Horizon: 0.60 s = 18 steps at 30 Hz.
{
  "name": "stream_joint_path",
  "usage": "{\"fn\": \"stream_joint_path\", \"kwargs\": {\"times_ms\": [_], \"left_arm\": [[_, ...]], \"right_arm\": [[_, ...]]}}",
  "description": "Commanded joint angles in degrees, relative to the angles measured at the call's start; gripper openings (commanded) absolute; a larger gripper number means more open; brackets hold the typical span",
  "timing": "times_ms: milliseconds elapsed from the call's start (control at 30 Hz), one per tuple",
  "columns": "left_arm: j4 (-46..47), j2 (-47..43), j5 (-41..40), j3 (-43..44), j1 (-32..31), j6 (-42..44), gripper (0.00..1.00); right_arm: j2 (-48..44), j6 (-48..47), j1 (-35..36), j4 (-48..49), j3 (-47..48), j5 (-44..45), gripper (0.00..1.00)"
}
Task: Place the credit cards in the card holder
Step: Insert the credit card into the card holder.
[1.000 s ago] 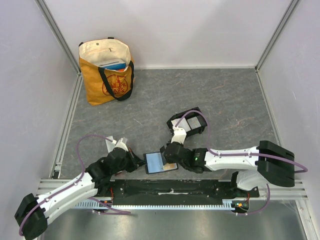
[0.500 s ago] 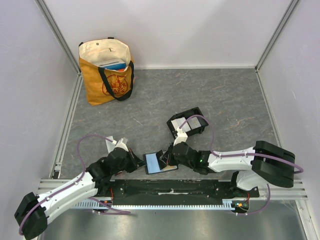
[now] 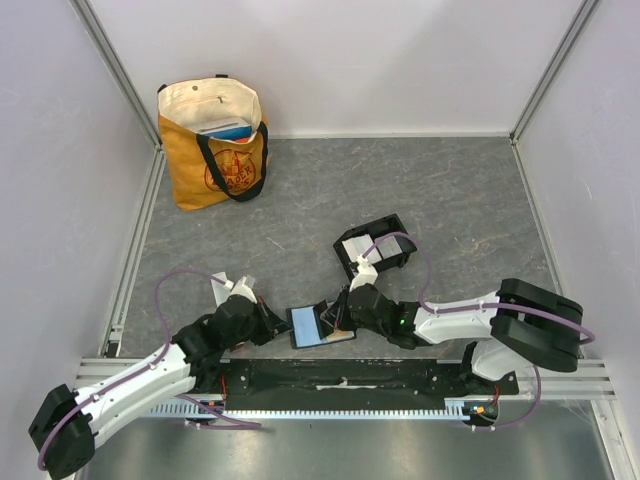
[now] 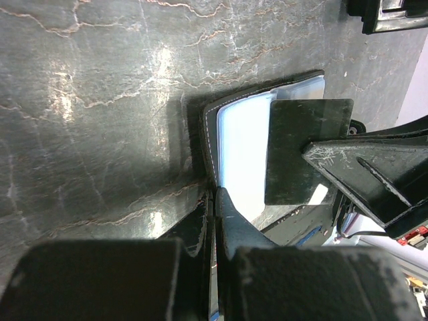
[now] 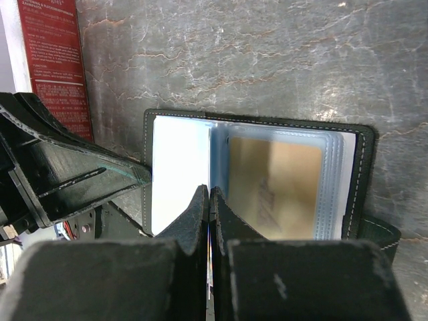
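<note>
The card holder, a black folding wallet (image 3: 318,327), lies open near the table's front edge. My left gripper (image 3: 287,325) is shut on its left cover edge (image 4: 211,154). My right gripper (image 5: 210,190) is shut over the wallet's fold on a thin card-sized sheet (image 4: 304,150) that stands on edge. I cannot tell whether that sheet is a card or a plastic sleeve. An orange-gold credit card (image 5: 277,187) sits in a clear sleeve on the right page. A black two-compartment tray stands just beyond the wallet with pale grey cards (image 3: 358,246) in it.
An orange-and-cream tote bag (image 3: 213,140) stands at the back left. A red printed leaflet (image 5: 53,60) lies on the table left of the wallet. The arms' mounting rail (image 3: 340,375) runs along the near edge, and side walls close in the grey table.
The right gripper has drawn slightly back toward the near edge, and a dark sheet now stands up over the wallet's fold. The left arm has not moved.
</note>
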Motion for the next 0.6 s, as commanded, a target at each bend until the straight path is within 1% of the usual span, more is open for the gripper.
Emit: {"fn": "stream_joint_path", "kwargs": {"times_ms": [0, 233, 567], "left_arm": [[1.9, 0.3, -1.3, -2.0, -0.2, -1.3, 0.02], [2.4, 0.2, -1.3, -2.2, -0.2, -1.7, 0.02], [3.0, 0.7, -1.1, -2.3, -0.3, -1.7, 0.02]], "right_arm": [[2.0, 1.8, -0.2, 4.1, -0.9, -1.4, 0.0], [3.9, 4.9, -0.2, 6.4, -2.4, -2.0, 0.0], [2.1, 8.3, -0.3, 5.9, -5.4, 0.8, 0.0]]}}
